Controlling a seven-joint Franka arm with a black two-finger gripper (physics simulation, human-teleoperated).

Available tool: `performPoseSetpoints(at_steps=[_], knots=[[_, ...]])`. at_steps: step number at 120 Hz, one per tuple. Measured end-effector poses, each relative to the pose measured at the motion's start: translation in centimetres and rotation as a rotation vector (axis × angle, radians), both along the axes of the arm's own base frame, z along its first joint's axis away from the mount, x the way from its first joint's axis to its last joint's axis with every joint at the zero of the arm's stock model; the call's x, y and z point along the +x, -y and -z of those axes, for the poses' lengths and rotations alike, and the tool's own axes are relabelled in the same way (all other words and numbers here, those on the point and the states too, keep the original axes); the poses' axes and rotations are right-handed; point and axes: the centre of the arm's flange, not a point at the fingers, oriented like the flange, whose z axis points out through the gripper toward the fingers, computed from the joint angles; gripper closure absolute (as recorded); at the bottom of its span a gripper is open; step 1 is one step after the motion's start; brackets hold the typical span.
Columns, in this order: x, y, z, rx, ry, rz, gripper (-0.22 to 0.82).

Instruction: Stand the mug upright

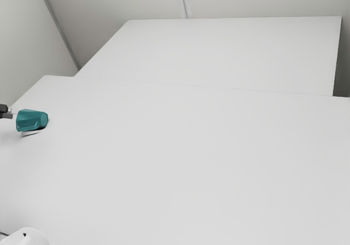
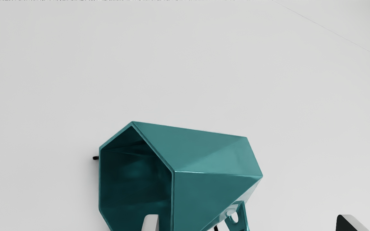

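Observation:
At the exterior view's far left, the gripper [image 1: 6, 112] reaches in from the edge, close beside the teal faceted mug [image 1: 31, 120]. The mug lies on its side on the white table. In the wrist view the gripper [image 2: 247, 223] is open, its two fingertips wide apart. One fingertip overlaps the mouth of the mug [image 2: 204, 154]; the other stands off past the mug's base side, with a gap between. The mug's handle [image 2: 241, 219] shows between the fingertips, low on the mug. Whether a finger touches the mug, I cannot tell.
The white table [image 1: 180, 163] extends toward the exterior view's right, with another white surface [image 1: 219, 53] behind it. A rounded white object [image 1: 26, 238] is at the exterior view's bottom left corner. Something small and black [image 2: 95, 158] pokes out beside the mug's rim.

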Motion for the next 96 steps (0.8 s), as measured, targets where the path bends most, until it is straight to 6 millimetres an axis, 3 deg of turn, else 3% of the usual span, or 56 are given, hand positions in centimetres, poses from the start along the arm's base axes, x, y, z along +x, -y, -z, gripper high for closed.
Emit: performPoseSetpoints(at_steps=[34,77,81,96], knots=[[0.5,-0.1,2.9,-0.027,0.037,-0.023,0.0],[1.7,1.1,4.6,-0.063,0.05,-0.006,0.0],[1.8,1.2,4.5,-0.066,0.053,-0.003,0.05],[2.0,1.4,3.9,-0.073,0.074,0.006,0.38]])
